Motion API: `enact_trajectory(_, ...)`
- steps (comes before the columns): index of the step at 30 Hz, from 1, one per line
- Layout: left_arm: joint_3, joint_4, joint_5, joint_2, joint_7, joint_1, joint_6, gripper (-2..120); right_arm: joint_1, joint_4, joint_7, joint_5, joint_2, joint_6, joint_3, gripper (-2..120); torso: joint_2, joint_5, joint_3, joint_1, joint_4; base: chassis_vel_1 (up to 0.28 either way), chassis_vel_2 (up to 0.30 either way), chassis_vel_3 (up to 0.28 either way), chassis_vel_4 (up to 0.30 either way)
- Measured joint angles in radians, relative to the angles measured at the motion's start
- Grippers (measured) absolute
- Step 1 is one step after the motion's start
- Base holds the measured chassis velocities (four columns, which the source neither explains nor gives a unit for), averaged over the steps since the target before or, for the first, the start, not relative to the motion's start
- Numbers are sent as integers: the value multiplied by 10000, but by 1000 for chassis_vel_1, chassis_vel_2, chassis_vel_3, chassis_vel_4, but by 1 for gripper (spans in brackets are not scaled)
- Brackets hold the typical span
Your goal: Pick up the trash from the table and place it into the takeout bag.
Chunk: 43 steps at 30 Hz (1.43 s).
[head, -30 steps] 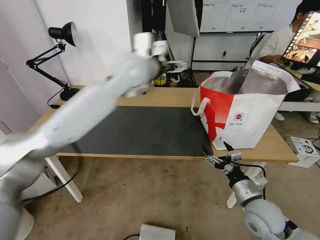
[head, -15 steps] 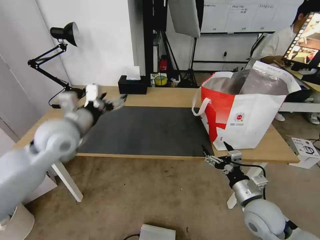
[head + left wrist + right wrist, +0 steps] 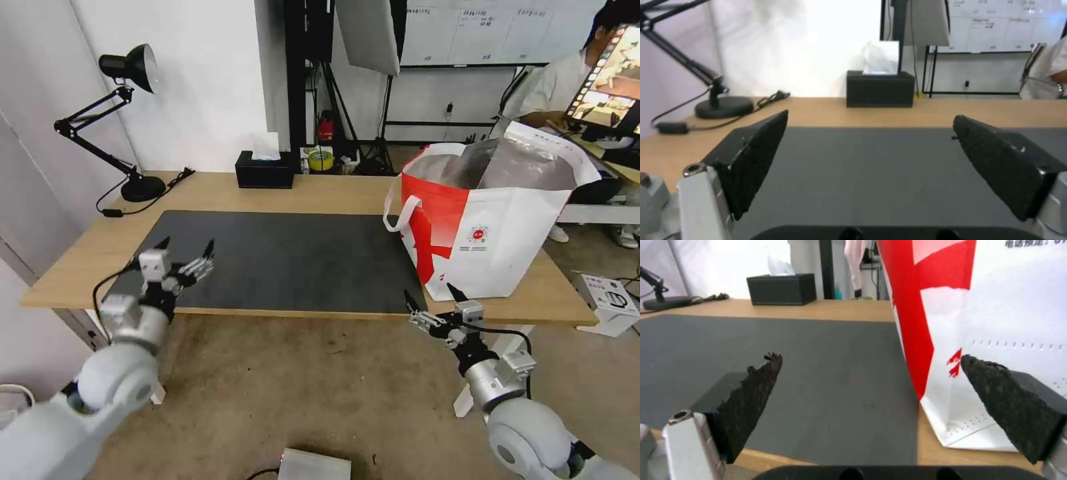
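The bag (image 3: pixel 490 223) stands upright on the right end of the table (image 3: pixel 320 193), its base on bare wood just beside the mat. Its mouth is open, exposing the silver foil lining; the contents below the rim cannot be seen from the head view. One white strap handle hangs loose on the side facing the mat. In the right wrist view the bag (image 3: pixel 991 323) shows its red-and-white near wall, standing just beside the mat edge. A black tissue box (image 3: pixel 265 172) sits at the back edge of the table with a white tissue protruding from its slot. A black lamp (image 3: pixel 127 120) stands at the back left corner. The left gripper (image 3: pixel 185 255) hangs at the near left edge of the table, over the front corner of the mat, jaws spread apart and holding nothing. The right gripper (image 3: pixel 430 303) sits at the near edge of the table, just in front of the bag's lower corner, jaws likewise spread and unloaded.
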Motion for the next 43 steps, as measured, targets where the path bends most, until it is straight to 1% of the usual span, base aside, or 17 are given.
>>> enact_trajectory(1, -168, -31, 85, -124, 39, 309, -113, 100, 0, 0, 0, 0, 0, 0, 0, 100, 0, -4, 0, 0, 1, 0, 0, 0, 0)
enact_trajectory(3, -377, -60, 197, -341, 61, 693, -183, 100, 0, 0, -1, 0, 0, 0, 0, 100, 0, -1, 0, 0, 1, 0, 0, 0, 0)
enact_trajectory(4, -377, -60, 197, -341, 61, 693, -183, 100, 0, 0, -1, 0, 0, 0, 0, 100, 0, -1, 0, 0, 1, 0, 0, 0, 0)
enact_trajectory(8, -484, -19, 386, -742, 62, 991, -151, 100, 0, 1, 0, 0, 0, 0, 0, 100, 0, -2, 0, 0, 0, 0, 0, 0, 0)
enact_trajectory(12, -469, 41, 378, -905, 57, 1024, -68, 100, 0, 0, 0, 0, 0, 0, 0, 100, 0, -2, 1, 0, -1, 0, 0, 0, 0)
enact_trajectory(43, -400, 58, 255, -920, 32, 942, 66, 100, 0, 0, 0, 0, 0, 0, 0, 100, -1, -2, 1, 1, 0, 0, 0, 0, 0)
